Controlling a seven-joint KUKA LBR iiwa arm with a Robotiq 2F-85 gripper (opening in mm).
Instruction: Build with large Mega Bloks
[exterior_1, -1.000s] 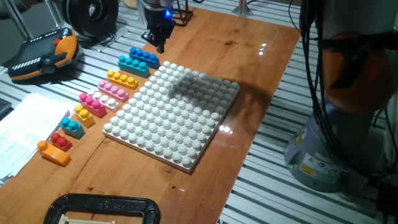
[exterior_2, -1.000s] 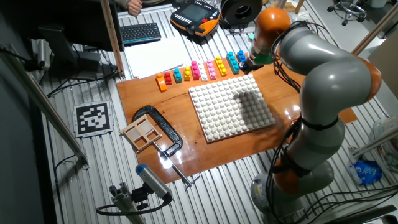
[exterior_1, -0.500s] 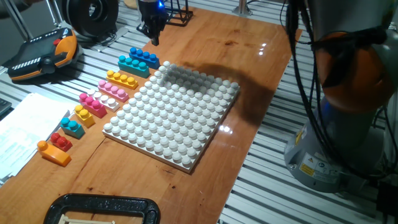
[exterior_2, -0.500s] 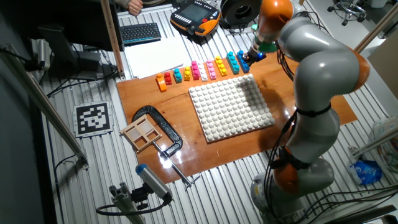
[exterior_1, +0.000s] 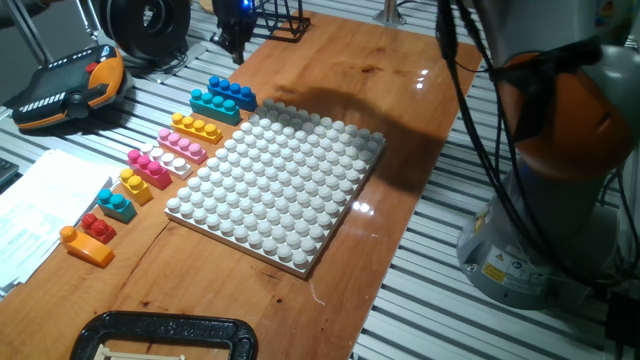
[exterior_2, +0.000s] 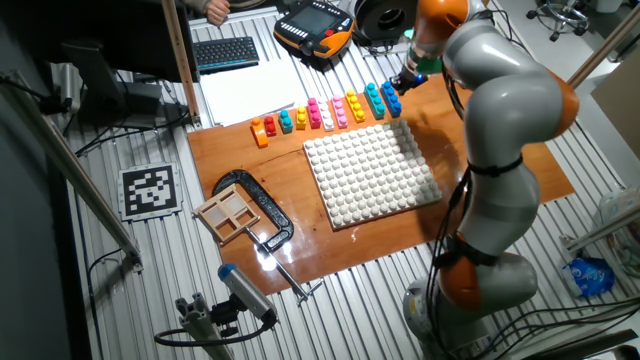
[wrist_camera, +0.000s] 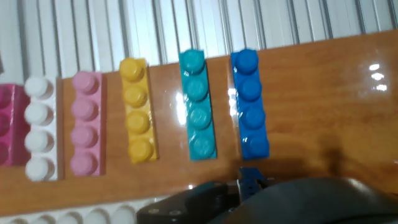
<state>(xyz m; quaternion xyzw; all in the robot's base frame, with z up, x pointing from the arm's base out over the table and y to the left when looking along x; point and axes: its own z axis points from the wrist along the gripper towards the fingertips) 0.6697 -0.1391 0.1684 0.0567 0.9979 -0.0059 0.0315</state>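
Note:
The Mega Bloks lie in a row left of the white studded baseplate: dark blue, cyan, yellow, pink, magenta, then small yellow, cyan, red and orange ones. My gripper hovers above and just beyond the dark blue brick and looks shut and empty. In the other fixed view the gripper is over the row's right end. The hand view shows dark blue, cyan, yellow, pink and white bricks below the gripper.
A teach pendant and a filament spool sit at the back left. Papers lie left of the bricks. A black clamp holds the board's front edge. The arm's base stands at the right.
The gripper has moved farther back, away from the baseplate. No brick has moved.

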